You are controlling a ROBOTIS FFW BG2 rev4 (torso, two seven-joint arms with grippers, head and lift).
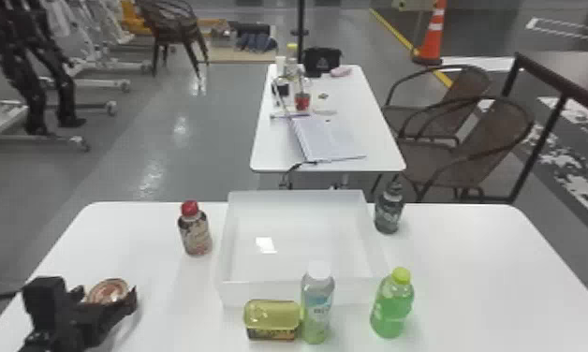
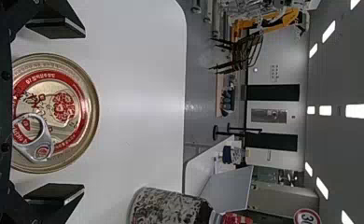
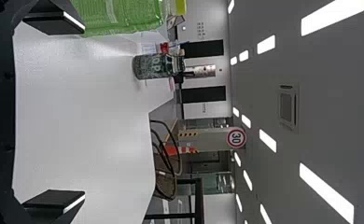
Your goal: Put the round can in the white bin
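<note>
White surface (image 1: 471,257) up front, rounded corners, & a 2nd white table (image 1: 377,145) right behind. Grey floor (image 1: 204,173) catches glare, w/ yellow line (image 1: 391,31) & orange cone (image 1: 434,35) over on the R. Brown armchairs (image 1: 499,126) nr a dark-framed table (image 1: 569,70). Pale back wall (image 2: 283,51) has dk panels (image 2: 273,92); grey ceiling (image 3: 283,56) w/ bright strip lights (image 3: 327,193).
</note>
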